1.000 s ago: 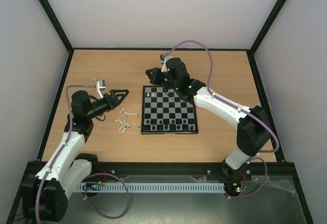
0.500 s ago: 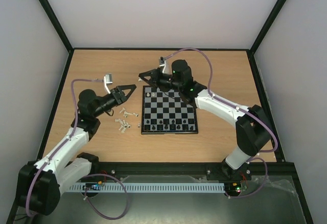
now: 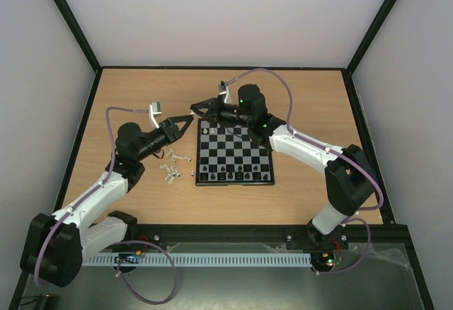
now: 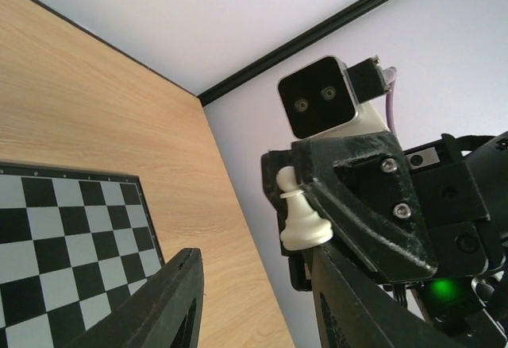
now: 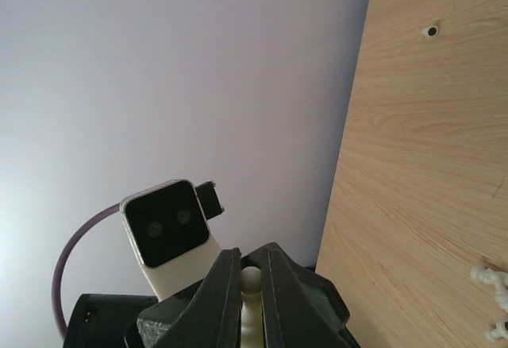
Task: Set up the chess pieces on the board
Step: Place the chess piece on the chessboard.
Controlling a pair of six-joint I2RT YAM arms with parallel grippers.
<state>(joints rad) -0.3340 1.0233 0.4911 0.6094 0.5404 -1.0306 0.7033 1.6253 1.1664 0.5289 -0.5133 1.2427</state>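
Observation:
The board (image 3: 244,147) lies at the table's middle, with black pieces (image 3: 230,175) along its near row and two white ones (image 3: 208,131) at its far left corner. My right gripper (image 3: 198,105) hangs above the table just left of that corner, shut on a cream-white pawn (image 5: 252,280). My left gripper (image 3: 185,121) faces it tip to tip, open. In the left wrist view the pawn (image 4: 302,217) sits in the right gripper's fingers, just above the left gripper's (image 4: 254,300) right-hand finger. The board's corner (image 4: 71,237) shows below.
Several loose white pieces (image 3: 173,167) lie on the wood left of the board; three of them (image 5: 490,278) show in the right wrist view. A black frame edges the table, with pale walls around it.
My left gripper has risen and swung right toward the board's far left corner. My right gripper has moved left to meet it, pawn in its fingers.

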